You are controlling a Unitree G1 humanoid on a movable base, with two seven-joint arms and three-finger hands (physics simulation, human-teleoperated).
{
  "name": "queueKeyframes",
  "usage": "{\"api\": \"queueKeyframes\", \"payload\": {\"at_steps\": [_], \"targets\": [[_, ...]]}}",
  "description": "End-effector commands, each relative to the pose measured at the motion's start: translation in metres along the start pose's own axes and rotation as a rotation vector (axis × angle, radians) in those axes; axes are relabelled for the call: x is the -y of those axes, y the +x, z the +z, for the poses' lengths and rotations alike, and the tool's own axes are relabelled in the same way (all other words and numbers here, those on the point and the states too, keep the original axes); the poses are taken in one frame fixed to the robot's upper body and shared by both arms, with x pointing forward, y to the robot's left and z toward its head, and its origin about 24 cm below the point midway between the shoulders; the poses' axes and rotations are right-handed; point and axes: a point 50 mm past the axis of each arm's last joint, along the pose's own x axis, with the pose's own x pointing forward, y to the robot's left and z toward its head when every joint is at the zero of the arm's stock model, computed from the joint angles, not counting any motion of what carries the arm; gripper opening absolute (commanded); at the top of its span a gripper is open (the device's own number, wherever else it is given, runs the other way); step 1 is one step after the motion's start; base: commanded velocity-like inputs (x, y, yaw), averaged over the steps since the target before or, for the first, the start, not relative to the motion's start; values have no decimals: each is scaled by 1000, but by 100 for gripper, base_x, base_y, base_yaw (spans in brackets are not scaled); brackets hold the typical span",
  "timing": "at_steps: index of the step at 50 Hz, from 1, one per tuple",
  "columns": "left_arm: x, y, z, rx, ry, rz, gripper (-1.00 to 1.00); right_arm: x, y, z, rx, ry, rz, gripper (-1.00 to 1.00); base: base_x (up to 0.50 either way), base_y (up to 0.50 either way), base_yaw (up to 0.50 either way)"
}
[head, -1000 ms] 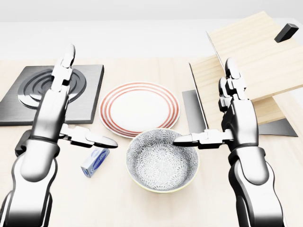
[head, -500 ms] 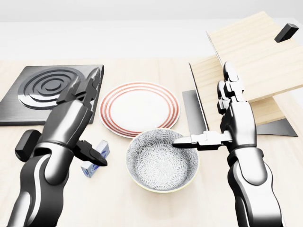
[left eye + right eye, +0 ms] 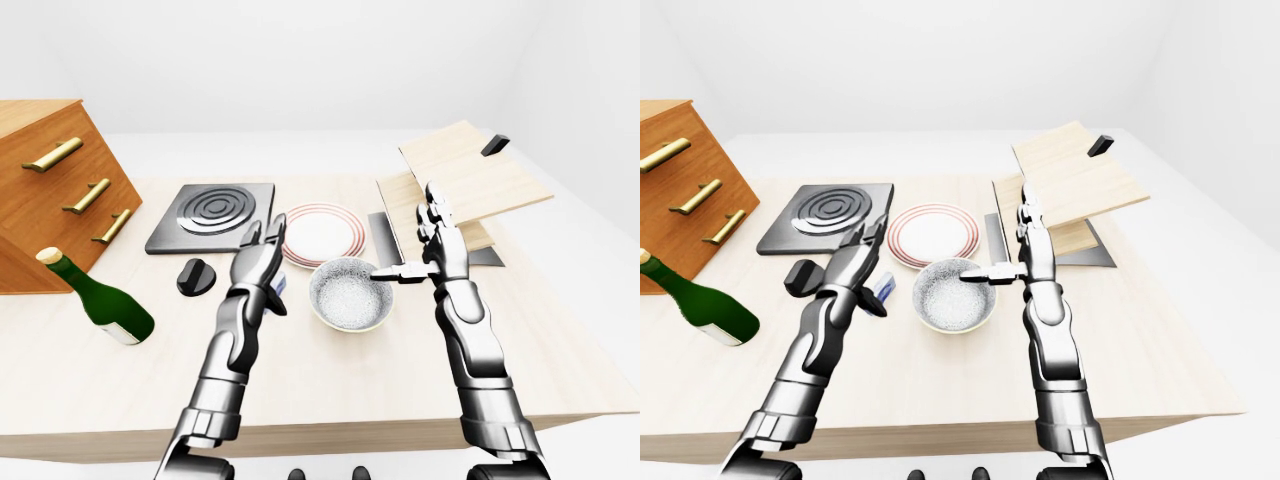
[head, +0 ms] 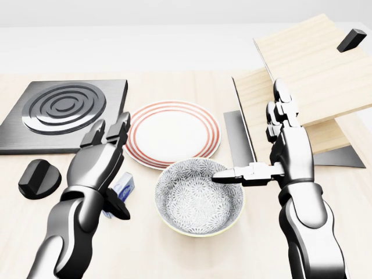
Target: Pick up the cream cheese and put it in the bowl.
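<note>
Your left hand sits over the cream cheese, which lies on the table just left of the bowl; the fingers are spread, the thumb curls beneath, but nothing grips the box yet. So the pick-up is only beginning: you have to close on it, lift, carry it right and drop it in the bowl, which holds nothing. Your right hand hovers above the bowl's right rim, fingers extended and holding nothing.

Wooden table with bowl, plate
</note>
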Motion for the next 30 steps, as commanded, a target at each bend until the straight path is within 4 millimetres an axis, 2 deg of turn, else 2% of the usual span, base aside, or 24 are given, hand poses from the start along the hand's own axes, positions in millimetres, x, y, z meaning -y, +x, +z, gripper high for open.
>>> {"api": "queueKeyframes", "payload": {"at_steps": [1, 20, 30], "targets": [[11, 6, -4, -26, 30, -12, 100, 0, 0, 0, 1, 1, -1, 100, 0, 0, 0], [29, 9, -13, -67, 40, -64, 100, 0, 0, 0, 2, 3, 0, 100, 0, 0, 0], [33, 13, -18, -91, 27, -69, 100, -1, 0, 0, -1, 3, 2, 100, 0, 0, 0]]}}
